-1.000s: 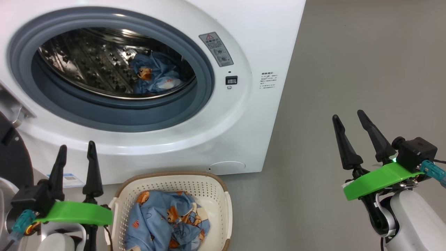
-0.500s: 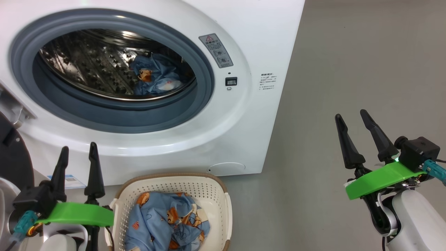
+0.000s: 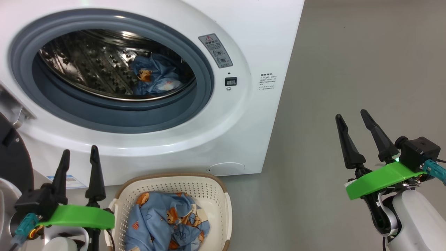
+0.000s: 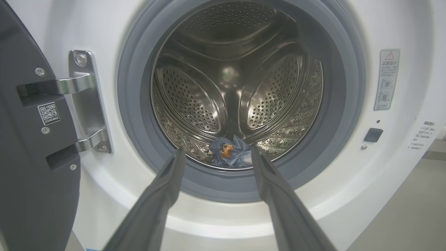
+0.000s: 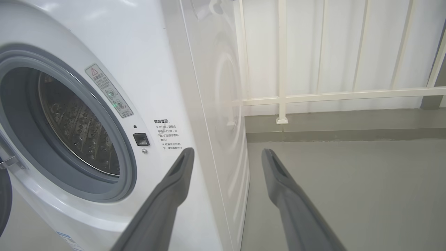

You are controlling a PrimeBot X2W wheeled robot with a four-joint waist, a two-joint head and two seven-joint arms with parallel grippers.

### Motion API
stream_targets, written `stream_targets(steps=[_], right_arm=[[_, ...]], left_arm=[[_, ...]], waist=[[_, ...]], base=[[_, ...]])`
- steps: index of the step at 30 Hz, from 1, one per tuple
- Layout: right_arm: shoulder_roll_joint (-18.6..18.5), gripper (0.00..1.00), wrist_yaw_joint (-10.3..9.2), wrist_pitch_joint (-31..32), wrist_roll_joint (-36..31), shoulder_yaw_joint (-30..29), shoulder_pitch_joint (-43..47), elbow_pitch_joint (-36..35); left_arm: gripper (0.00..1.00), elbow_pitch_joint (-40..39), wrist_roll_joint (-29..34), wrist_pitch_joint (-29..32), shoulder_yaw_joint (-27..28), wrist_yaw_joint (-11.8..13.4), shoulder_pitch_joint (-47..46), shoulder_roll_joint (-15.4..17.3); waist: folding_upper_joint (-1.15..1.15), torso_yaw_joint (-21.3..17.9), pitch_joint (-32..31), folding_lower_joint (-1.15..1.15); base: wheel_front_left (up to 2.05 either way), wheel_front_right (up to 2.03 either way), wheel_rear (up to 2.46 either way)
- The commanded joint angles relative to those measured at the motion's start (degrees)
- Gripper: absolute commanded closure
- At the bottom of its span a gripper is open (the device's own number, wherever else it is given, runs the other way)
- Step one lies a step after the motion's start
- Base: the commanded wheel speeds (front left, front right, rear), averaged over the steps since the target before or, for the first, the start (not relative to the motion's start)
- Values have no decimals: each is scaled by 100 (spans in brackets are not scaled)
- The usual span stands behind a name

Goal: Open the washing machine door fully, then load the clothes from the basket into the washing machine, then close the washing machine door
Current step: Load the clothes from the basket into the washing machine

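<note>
**Q:** Item one, the clothes?

**A:** Clothes lay heaped in the basket on the floor before the washing machine; one piece in the drum. Door stood swung open, left.

**Q:** Nearer arm?

**A:** My left gripper, fingers apart, empty, just left of the basket; the heap lay right of it and lower. My right gripper, likewise apart and empty, stood well off.

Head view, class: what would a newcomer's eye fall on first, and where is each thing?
The washing machine, its round mouth open, dominates the upper left, with a blue bear-print garment in its steel drum. Below, at bottom centre, the cream basket holds more of the clothes. The open left gripper and right gripper, on bright green mounts, stand at the lower corners.
</note>
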Motion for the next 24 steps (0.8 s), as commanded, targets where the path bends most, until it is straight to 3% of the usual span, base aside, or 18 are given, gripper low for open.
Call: stream_targets(steps=[1,24], right_arm=[[-60,0,25,-53,-87,85,55,-117],[-26,0,25,-53,-63,51,0,-85]], left_arm=[[0,-129,57,-37,195,12,-43,117],[0,-155,60,-37,193,1,-96,93]], waist=[[0,-1,9,0],[0,-27,95,0]], base=[[0,0,0],[0,0,0]])
